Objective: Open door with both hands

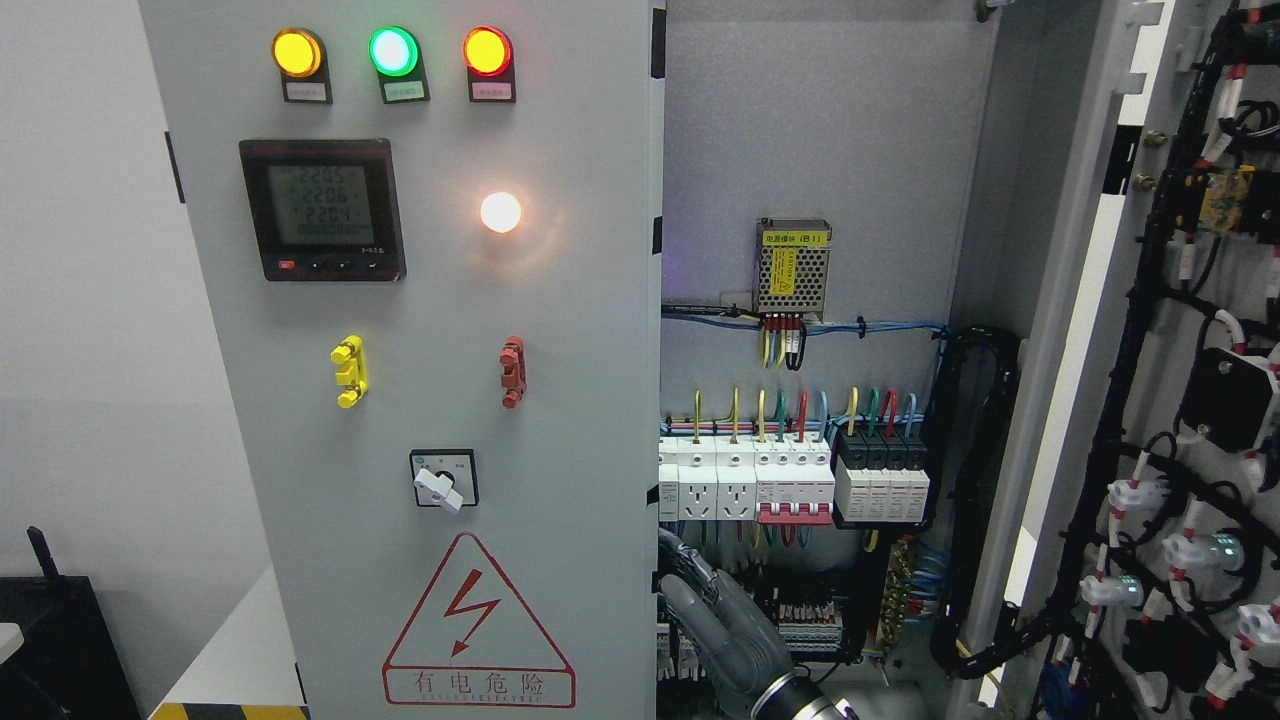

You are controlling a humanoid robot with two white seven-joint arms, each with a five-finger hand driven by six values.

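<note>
The right robot hand [715,615] – fingers relaxed, holding nothing – rests at the edge of the closed left door [420,360]; the right door [1160,400] stands open.

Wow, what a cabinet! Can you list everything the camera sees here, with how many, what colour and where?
Left door: one, grey, closed.
Right door: one, swung open, black wiring on its inside.
Round lamps: three, yellow, green, red, top of left door.
Meter: one, black, below the lamps.
White light: one, beside the meter.
Handles: two, yellow and red, mid door.
Rotary switch: one, white on black.
Warning triangle: one, red, bottom.
Breakers: a row, white and black, inside the cabinet.
Robot hand: one, grey, at the left door's edge.
</note>
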